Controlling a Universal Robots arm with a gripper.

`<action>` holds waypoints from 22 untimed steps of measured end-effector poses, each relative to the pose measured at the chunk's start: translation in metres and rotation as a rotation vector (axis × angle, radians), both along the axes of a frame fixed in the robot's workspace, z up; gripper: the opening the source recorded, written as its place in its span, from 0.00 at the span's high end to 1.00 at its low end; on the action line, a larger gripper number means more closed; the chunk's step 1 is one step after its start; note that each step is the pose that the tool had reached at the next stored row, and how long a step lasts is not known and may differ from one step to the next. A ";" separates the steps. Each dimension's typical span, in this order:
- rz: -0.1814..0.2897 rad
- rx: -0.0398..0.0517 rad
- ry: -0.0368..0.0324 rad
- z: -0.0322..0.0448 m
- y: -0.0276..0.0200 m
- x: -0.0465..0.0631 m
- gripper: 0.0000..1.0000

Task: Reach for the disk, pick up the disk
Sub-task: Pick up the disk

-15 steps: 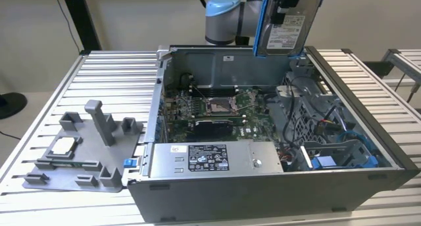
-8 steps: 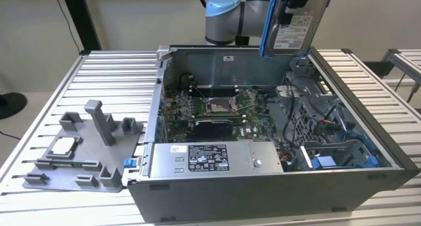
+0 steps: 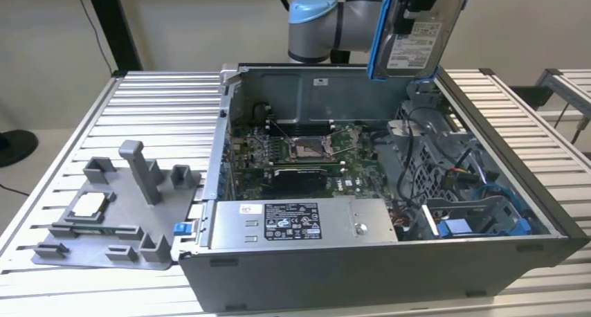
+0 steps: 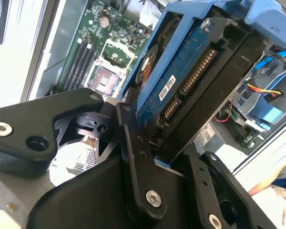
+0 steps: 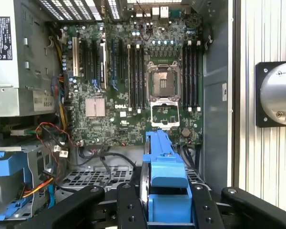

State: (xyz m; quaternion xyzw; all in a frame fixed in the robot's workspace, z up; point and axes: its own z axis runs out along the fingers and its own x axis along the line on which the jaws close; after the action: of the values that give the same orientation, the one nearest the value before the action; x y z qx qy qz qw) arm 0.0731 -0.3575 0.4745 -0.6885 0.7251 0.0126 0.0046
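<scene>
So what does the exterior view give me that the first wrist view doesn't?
Exterior view alone: the disk's white label as it hangs upright, lifted clear above the open case, plus the grey fixture on the table at the exterior view's left. First wrist view alone: a straight-down look at the motherboard, with the empty CPU socket. Both: the disk with its blue rail, held in the gripper, and the power supply.

Silver-grey metal disk (image 3: 420, 43) with white paper label and glossy blue plastic rails. Matt black plastic pincer (image 4: 148, 143) links with bright metal screws. Grey sheet-metal computer case (image 3: 369, 275), dull finish. Ribbed pale metal desk (image 3: 157, 95). Matt grey plastic fixture (image 3: 120, 213).
</scene>
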 end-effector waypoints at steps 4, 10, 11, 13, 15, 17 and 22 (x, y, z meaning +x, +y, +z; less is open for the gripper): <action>0.000 0.0000 0.0000 0.0000 -0.0002 0.000 1.00; 0.000 0.0000 0.0000 0.0000 -0.0045 0.000 1.00; 0.000 0.0000 0.0000 0.0000 -0.0055 0.000 1.00; 0.000 0.0000 0.0000 0.0000 -0.0089 0.000 1.00; 0.000 0.0000 0.0000 0.0000 -0.0131 0.000 1.00; 0.000 0.0000 0.0000 0.0000 -0.0163 0.000 1.00; 0.000 0.0000 0.0000 0.0000 -0.0245 0.000 1.00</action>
State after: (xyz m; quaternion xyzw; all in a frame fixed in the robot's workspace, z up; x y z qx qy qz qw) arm 0.0733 -0.3820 0.4745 -0.6885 0.7251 0.0126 0.0046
